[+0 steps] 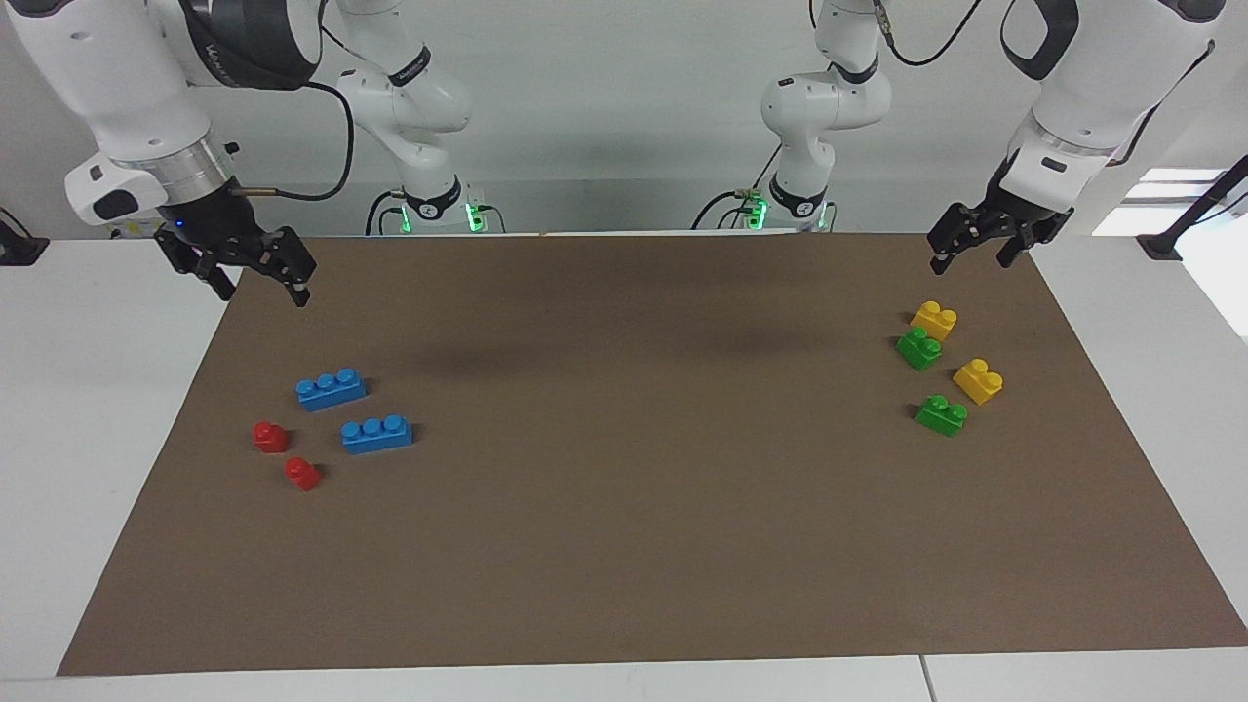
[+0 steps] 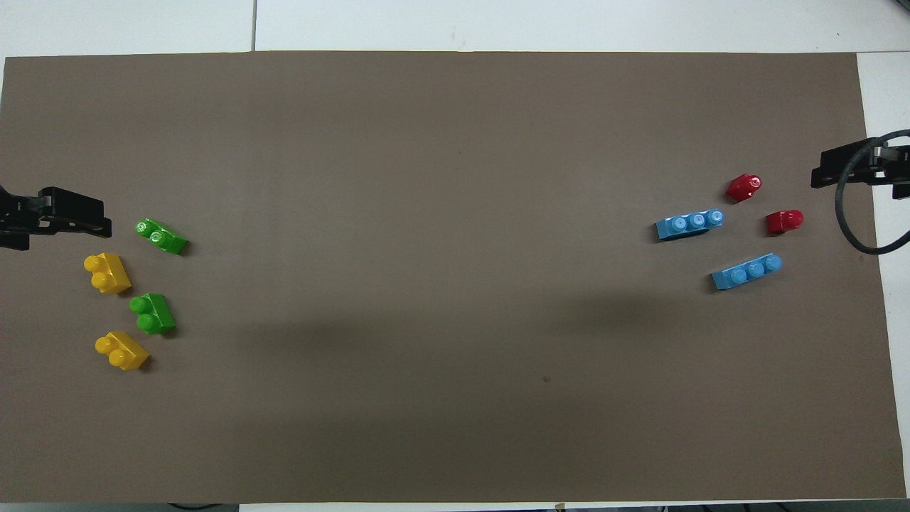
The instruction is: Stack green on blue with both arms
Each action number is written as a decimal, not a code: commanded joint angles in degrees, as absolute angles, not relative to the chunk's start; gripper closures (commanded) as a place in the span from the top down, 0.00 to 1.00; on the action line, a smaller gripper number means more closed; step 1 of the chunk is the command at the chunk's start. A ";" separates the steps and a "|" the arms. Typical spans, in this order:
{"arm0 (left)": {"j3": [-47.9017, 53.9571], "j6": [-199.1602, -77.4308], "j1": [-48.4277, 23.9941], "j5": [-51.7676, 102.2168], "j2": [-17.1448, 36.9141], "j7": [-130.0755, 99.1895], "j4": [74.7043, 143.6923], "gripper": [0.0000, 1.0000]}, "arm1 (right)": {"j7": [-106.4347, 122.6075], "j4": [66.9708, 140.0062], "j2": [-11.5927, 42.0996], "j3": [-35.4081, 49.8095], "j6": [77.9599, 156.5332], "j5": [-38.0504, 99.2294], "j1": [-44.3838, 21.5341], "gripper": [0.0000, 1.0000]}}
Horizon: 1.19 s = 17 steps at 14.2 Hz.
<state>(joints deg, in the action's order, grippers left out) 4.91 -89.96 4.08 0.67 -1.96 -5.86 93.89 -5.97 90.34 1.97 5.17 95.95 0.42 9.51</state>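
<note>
Flanking the green bricks (image 1: 918,348), 2 yellow bricks (image 1: 933,319) crowd them; both claws (image 1: 975,252) (image 1: 261,285) hang open, empty

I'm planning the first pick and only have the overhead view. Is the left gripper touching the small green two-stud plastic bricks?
Observer: No. The left gripper hangs in the air over the brown mat at the left arm's end, clear of both green bricks.
Operator: Are its fingers open?
Observer: Yes, spread open, holding nothing.
Operator: And the right gripper, by the long blue three-stud bricks?
Observer: The right gripper is raised and open too, touching neither of the blue bricks.
</note>
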 commanded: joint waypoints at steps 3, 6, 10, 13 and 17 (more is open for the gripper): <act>5.10 -93.60 9.04 1.41 -8.52 -17.29 105.10 1.00 | -24.72 92.55 0.88 5.54 99.05 0.26 11.34 1.00; 5.10 -94.82 13.09 1.41 -8.96 -24.06 106.25 1.00 | -40.82 92.64 1.49 5.54 99.67 1.14 10.81 1.00; 5.10 -100.10 13.62 1.41 -10.28 -35.84 110.91 1.00 | -59.29 93.08 3.24 5.54 99.23 8.25 11.42 1.00; 5.01 -102.21 13.71 1.41 -10.28 -37.44 113.81 1.00 | -64.76 92.81 6.49 5.54 98.79 12.72 12.65 1.00; 5.10 -108.61 14.68 1.41 -9.06 -40.23 117.85 1.00 | -66.09 92.64 12.03 5.54 99.14 16.70 14.41 1.00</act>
